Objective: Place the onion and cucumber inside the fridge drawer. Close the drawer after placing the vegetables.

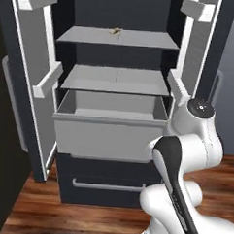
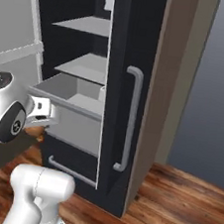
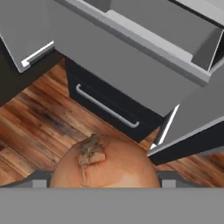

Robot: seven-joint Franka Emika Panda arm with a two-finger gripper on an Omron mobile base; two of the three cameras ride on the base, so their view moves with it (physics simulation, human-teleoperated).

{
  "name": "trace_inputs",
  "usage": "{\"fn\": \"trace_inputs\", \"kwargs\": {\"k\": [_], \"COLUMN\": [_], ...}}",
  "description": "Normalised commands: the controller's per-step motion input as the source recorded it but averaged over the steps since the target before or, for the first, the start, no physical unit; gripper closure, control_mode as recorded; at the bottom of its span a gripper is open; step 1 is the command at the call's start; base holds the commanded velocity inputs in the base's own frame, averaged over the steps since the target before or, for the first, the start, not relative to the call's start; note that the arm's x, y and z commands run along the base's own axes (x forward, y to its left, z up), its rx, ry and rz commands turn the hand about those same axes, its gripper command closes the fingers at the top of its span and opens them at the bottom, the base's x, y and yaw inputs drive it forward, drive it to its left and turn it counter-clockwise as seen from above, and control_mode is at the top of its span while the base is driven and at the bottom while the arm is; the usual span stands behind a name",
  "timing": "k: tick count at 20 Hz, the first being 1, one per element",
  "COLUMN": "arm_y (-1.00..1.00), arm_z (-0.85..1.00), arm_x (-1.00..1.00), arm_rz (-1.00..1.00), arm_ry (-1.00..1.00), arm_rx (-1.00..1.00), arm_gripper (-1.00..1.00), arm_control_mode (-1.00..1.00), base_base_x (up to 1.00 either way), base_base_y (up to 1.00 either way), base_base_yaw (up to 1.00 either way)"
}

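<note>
The onion (image 3: 105, 162), round and orange-brown with a dry stem tuft, fills the bottom of the hand view between my two fingertips. My gripper (image 3: 105, 180) is shut on it. In the right base view the onion (image 2: 34, 131) hangs under the hand, with the gripper (image 2: 38, 122) just in front of the fridge drawer (image 2: 77, 123). The fridge drawer (image 1: 108, 133) is pulled out, light grey, and its inside looks bare. Seen from the hand, the drawer's front panel (image 3: 118, 65) lies above and ahead of the onion. The cucumber is out of view.
Both fridge doors stand open: the left door (image 1: 29, 61) and the right door (image 2: 122, 85) with its grey handle (image 2: 130, 119). A dark lower drawer with a bar handle (image 3: 107, 107) sits under the grey one. Grey shelves (image 1: 118, 37) are above, wooden floor (image 1: 41, 212) below.
</note>
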Motion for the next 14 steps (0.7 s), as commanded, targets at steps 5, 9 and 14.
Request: {"fn": "trace_inputs", "kwargs": {"k": [5, 9, 14], "arm_y": [0.00, 0.00, 0.00], "arm_z": [0.00, 0.00, 0.00], "arm_x": [0.00, 0.00, 0.00], "arm_rz": [0.00, 0.00, 0.00], "arm_ry": [0.00, 0.00, 0.00], "arm_rx": [0.00, 0.00, 0.00], "arm_gripper": [1.00, 1.00, 1.00], "arm_control_mode": [1.00, 1.00, 1.00], "base_base_x": [0.56, 0.56, 0.43], "base_base_y": [0.34, 0.64, 0.68], "base_base_yaw": [-0.38, -0.24, -0.14]}}
